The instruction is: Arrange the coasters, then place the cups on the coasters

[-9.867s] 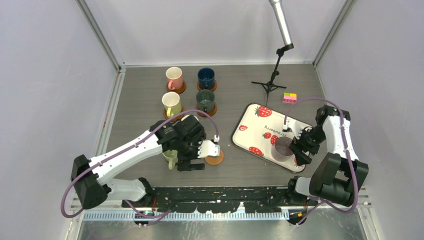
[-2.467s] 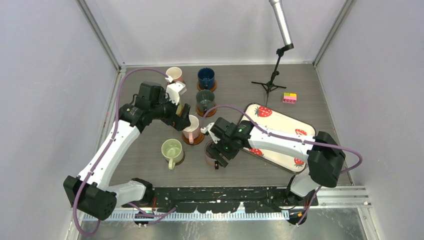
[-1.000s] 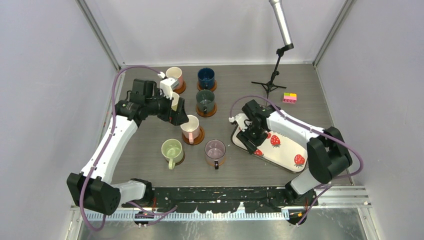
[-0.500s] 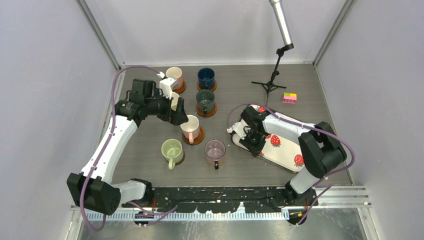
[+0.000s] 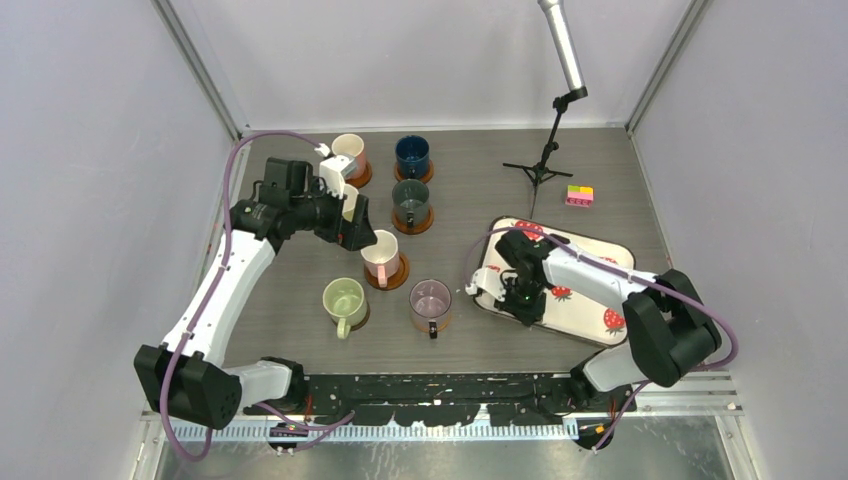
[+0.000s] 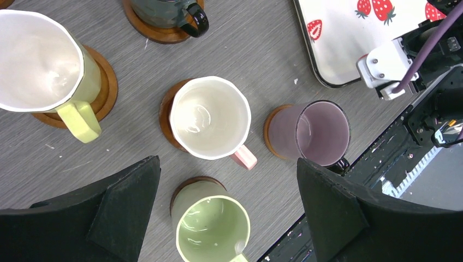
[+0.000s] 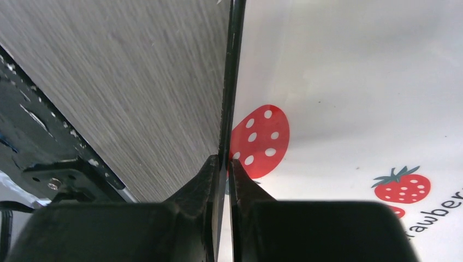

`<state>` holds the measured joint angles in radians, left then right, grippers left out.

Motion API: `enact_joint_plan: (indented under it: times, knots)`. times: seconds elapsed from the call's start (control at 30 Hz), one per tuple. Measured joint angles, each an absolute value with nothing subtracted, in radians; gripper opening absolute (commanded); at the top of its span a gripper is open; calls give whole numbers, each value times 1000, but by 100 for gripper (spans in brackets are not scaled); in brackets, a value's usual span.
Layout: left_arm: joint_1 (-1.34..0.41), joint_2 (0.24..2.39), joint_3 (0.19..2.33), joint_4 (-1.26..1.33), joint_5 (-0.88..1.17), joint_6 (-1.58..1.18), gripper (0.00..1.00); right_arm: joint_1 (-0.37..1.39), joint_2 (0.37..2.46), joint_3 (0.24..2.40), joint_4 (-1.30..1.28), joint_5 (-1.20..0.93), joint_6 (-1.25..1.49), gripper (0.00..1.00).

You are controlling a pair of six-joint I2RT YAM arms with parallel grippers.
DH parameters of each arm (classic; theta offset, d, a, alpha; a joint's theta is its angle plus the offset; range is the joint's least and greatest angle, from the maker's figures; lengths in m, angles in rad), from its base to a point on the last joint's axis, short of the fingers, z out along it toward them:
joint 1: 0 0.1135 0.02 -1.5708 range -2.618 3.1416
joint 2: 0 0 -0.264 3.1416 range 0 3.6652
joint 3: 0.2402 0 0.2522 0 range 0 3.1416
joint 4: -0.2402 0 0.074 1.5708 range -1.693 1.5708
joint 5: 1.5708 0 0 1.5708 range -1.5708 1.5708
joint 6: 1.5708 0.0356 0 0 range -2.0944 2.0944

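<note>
Several cups stand on brown coasters on the left half of the table: pink [image 5: 348, 154], dark blue [image 5: 412, 155], dark grey [image 5: 410, 198], cream-pink [image 5: 380, 253], light green [image 5: 343, 298] and purple [image 5: 430, 300]. The pale yellow cup [image 6: 38, 57] on its coaster [image 6: 107, 82] is mostly hidden by the arm in the top view. My left gripper [image 6: 227, 160] hovers open and empty above the cream-pink cup [image 6: 210, 117]. My right gripper [image 7: 225, 161] is shut on the black rim [image 7: 232, 82] of the strawberry-print tray [image 5: 575, 262], at its near left edge.
A small tripod stand [image 5: 540, 165] and a coloured block [image 5: 579, 195] sit at the back right. The black rail [image 5: 450, 385] runs along the near edge, close to the purple cup. The tray holds no cups.
My right gripper slid toward the near end of the tray's left edge and closed on its rim; the tray shifted slightly right. The left arm rose and moved toward the back of the table.
</note>
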<state>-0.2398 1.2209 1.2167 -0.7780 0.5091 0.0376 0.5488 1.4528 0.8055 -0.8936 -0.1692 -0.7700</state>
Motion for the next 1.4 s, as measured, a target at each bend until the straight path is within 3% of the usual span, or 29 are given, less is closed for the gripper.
enact_joint_plan:
  times: [0.63,1.07,1.4]
  knots:
    - [-239,1229,1217,-777,509,38,97,603,1393,750,-936,-118,-942,8]
    - [-239,1229,1217,-776,509,45,98,603,1356,727,-981,-75,-920,66]
    - [-208,1264,1259,-813,518,70,100,603,1251,921,-1038,-125,-818,76]
